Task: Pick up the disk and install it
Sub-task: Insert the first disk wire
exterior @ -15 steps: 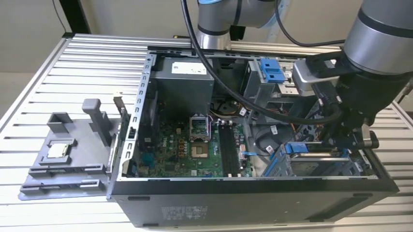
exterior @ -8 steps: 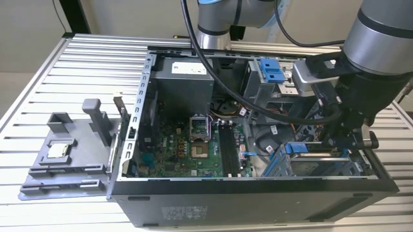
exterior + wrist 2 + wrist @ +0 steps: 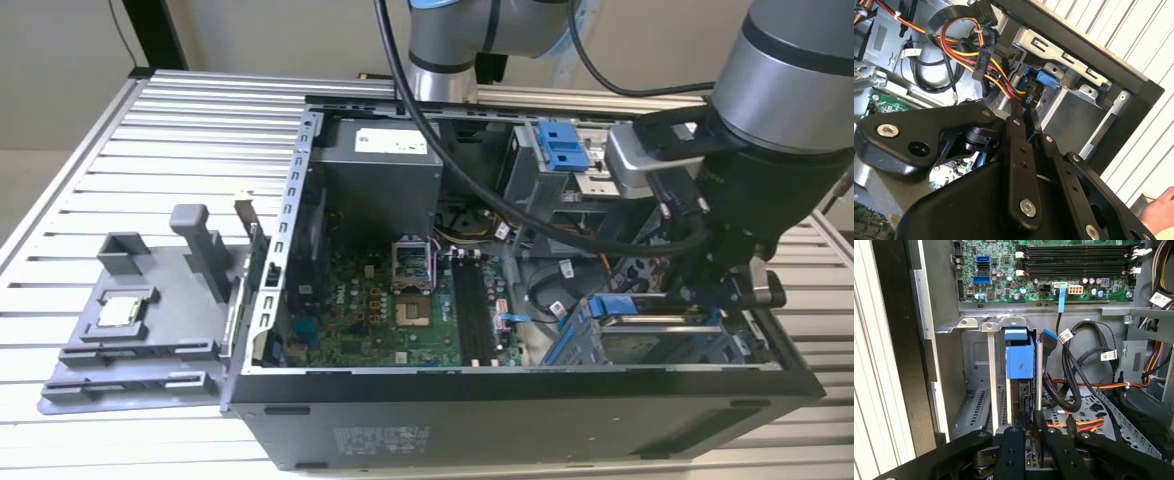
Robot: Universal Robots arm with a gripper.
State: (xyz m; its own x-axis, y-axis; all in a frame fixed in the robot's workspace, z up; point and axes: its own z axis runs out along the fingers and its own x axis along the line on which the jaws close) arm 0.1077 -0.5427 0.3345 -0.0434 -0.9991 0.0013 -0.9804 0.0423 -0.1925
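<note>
Slatted counter (image 3: 80, 150) carries an open computer case (image 3: 534, 420). At its four o'clock corner the narrow gripper (image 3: 1027, 416) clamps the disk (image 3: 1019, 365), on edge inside the drive cage (image 3: 976, 405). It seems almost installed, not yet released.

The disk (image 3: 1019, 360) is edged in smooth, faintly glossy blue plastic; the gripper (image 3: 1028, 417) is finished in matt black and fastened with bright metal screws; the case (image 3: 534, 420) is clad in dark matt panels over bare grey sheet metal; the table (image 3: 80, 180) is formed of ribbed, satin-finished pale metal.
</note>
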